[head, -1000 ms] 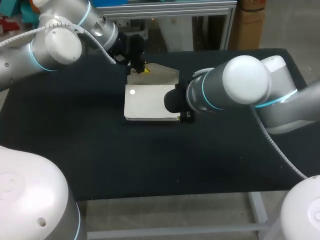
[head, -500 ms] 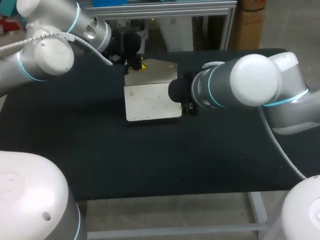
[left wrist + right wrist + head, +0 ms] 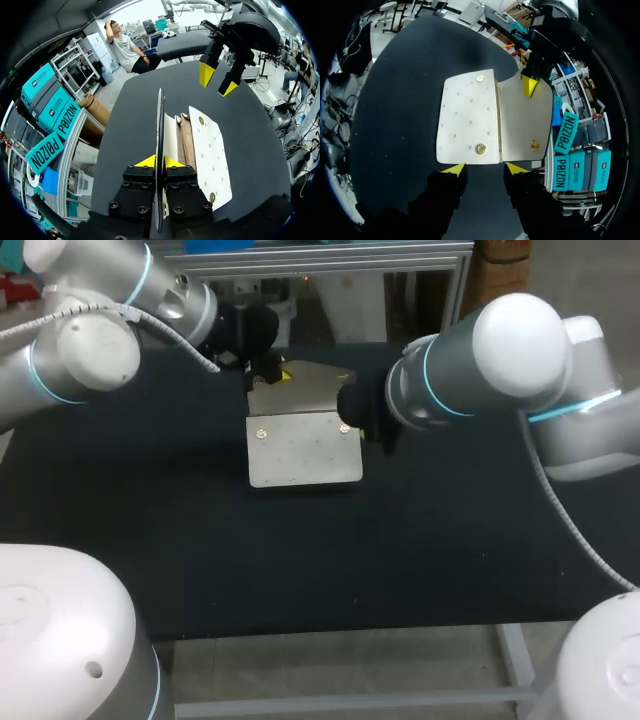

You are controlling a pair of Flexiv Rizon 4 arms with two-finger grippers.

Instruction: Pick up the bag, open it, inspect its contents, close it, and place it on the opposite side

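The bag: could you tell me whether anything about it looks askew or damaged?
Nothing stands out: the bag is held up off the table and intact, its flap held open by the left gripper, nothing spilled.

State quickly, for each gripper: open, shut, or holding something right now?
Left gripper: shut on the bag flap.
Right gripper: open, holding nothing, just short of the bag.

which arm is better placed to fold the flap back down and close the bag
Left, probably. The left gripper is shut on the raised flap, so it can lower it directly. The right gripper is open beside the bag, holding nothing.
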